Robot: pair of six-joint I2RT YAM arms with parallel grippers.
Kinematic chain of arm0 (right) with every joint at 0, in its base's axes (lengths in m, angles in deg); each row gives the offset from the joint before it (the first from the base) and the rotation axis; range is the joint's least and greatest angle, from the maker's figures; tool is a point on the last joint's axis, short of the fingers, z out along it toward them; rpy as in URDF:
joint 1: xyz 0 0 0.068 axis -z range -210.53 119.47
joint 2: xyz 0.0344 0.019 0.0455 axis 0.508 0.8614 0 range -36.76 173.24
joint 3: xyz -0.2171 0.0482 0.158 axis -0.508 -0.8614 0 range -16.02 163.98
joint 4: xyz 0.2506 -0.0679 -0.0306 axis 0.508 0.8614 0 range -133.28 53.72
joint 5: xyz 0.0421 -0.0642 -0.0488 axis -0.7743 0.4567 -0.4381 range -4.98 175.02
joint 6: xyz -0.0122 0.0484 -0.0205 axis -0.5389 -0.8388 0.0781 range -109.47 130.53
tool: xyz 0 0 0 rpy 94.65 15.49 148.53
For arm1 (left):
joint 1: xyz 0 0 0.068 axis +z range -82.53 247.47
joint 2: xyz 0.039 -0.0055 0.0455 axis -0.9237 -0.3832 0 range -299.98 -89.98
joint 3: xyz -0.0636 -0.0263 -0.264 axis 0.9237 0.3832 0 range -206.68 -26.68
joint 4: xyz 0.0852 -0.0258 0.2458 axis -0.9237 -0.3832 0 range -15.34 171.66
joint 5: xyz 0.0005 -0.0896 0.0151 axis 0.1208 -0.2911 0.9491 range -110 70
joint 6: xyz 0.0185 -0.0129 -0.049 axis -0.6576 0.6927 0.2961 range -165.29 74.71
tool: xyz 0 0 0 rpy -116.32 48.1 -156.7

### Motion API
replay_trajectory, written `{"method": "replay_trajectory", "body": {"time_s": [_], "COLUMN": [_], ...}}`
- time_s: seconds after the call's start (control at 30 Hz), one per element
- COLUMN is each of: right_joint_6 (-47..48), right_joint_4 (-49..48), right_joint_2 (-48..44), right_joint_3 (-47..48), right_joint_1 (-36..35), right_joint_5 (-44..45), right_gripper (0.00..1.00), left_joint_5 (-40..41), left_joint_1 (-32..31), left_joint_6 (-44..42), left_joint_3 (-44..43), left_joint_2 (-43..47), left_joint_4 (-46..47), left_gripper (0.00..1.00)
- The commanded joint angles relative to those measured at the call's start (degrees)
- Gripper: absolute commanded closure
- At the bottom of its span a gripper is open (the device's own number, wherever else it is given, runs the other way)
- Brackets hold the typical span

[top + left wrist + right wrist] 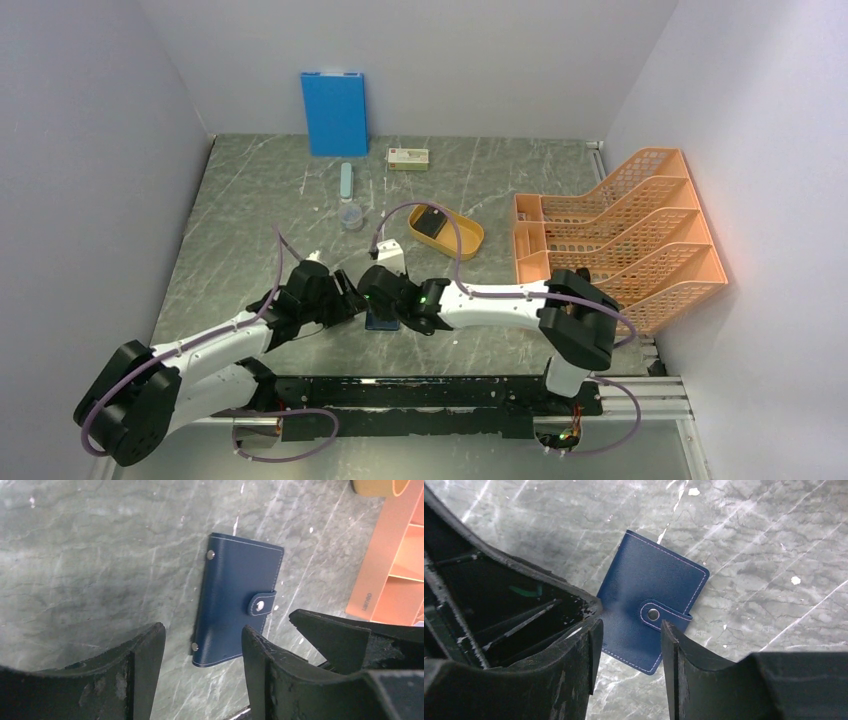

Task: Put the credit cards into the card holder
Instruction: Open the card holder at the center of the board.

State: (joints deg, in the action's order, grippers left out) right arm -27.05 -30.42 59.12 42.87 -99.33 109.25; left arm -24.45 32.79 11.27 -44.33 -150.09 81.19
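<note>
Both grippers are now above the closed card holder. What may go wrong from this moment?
1. The left gripper and the right gripper hang open over the same small card holder, very near each other, so they may collide.
2. The holder lies flat on the table with its snap tab fastened, so the fingers may only push it along instead of opening it.

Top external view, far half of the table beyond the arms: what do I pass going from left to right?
blue board → small white and green box → yellow oval tray → orange file rack. The slim pale-blue item and the clear cup sit below the board's right edge, so I leave them out.
</note>
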Motion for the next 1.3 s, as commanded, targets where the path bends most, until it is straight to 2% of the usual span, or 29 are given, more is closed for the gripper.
{"method": "replay_trajectory", "body": {"time_s": [0.0,0.23,0.7,1.27], "right_joint_6": [-2.32,-3.52,-3.79,-3.94], "right_joint_4": [4.76,7.05,9.79,10.43], "right_joint_2": [3.10,7.30,11.33,11.01], "right_joint_3": [3.14,6.38,8.30,7.05], "right_joint_1": [-0.48,-0.61,-0.45,-0.45], "right_joint_5": [2.13,3.18,6.64,6.71], "right_gripper": [0.51,0.52,0.56,0.74], "left_joint_5": [-1.79,-2.62,-4.77,-5.48], "left_joint_1": [0.65,1.30,2.16,2.38], "left_joint_6": [0.84,0.40,-0.28,-0.39], "left_joint_3": [1.66,2.60,3.79,3.92], "left_joint_2": [1.22,1.32,-0.73,-6.44], "left_joint_4": [2.21,2.66,5.64,9.14], "left_gripper": [0.40,0.48,0.55,0.62]}}
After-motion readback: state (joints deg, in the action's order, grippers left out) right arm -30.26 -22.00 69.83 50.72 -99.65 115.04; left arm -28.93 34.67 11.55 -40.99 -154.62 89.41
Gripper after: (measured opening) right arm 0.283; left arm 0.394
